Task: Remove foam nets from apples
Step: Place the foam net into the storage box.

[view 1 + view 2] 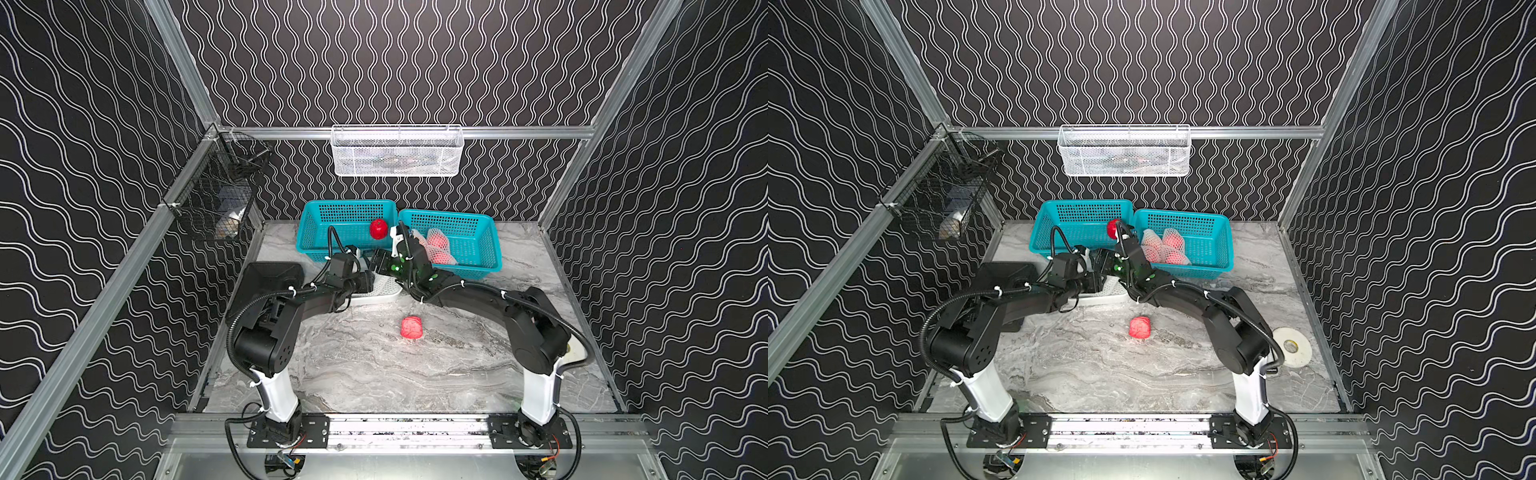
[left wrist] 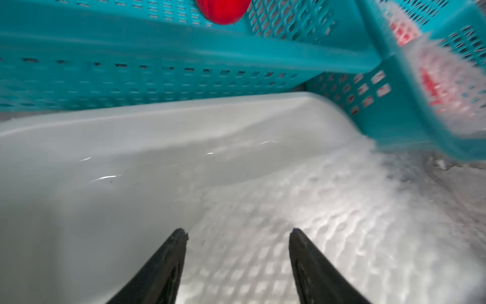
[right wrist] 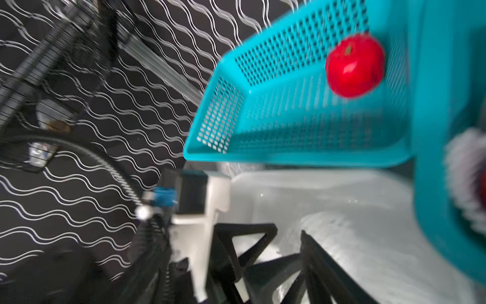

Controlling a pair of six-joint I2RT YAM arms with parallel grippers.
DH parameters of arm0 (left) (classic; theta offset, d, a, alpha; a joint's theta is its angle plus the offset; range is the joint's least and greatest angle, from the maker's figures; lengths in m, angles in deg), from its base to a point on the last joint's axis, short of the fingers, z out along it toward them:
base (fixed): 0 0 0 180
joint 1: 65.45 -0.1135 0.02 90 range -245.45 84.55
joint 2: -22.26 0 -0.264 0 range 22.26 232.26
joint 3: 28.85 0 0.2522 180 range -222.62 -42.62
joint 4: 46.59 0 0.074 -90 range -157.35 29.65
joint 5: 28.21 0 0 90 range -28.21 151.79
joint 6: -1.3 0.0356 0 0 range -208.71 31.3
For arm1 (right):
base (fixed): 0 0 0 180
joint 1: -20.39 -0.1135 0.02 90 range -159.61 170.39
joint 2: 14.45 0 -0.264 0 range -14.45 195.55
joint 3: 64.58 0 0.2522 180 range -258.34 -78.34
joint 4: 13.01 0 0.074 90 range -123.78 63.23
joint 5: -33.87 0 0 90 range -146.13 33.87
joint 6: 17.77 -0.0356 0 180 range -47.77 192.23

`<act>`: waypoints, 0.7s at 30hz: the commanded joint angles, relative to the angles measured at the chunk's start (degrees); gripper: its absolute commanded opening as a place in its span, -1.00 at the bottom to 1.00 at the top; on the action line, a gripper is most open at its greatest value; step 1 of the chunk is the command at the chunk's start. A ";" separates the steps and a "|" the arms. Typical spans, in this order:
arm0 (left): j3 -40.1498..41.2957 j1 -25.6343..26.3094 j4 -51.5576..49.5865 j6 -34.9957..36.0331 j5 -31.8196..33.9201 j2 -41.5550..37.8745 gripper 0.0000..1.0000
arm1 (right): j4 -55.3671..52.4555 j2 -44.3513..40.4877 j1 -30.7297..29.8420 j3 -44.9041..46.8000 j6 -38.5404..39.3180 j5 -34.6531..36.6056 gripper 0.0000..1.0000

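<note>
Where the two arms meet over the white tub (image 2: 131,136), hazards come first.

- **Hazard:** the left claw (image 2: 238,233) and the right claw (image 1: 380,262) sit very near each other. A careless swing by either would likely knock them together.
- **Hazard:** a loose foam net (image 2: 315,223) lies in the tub directly under the left claw. A low pass could snag it and drag it out.
- **Hazard:** one apple (image 1: 412,328) lies alone on the worktop (image 1: 374,382), seemingly netted. A brushing forearm could set it rolling.
- **Poses:** both arms reach forward, elbows bowed outward, wrists converging at the tub.
- **Left claw:** jaws apart, nothing between them.
- **Right claw:** jaws apart.
- **Stock:** a bare apple (image 1: 378,229) in the left basket (image 1: 345,203); netted apples (image 1: 438,245) in the right basket (image 1: 449,212).
</note>
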 commanded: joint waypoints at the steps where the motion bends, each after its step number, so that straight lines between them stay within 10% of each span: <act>1: -0.53 0.41 -1.26 1.81 0.61 0.58 0.33 | -4.62 -2.73 0.27 0.76 2.70 4.73 0.67; 21: -10.17 8.59 -13.71 9.82 9.20 4.73 0.39 | -1.39 -34.84 2.20 29.67 10.36 13.14 0.76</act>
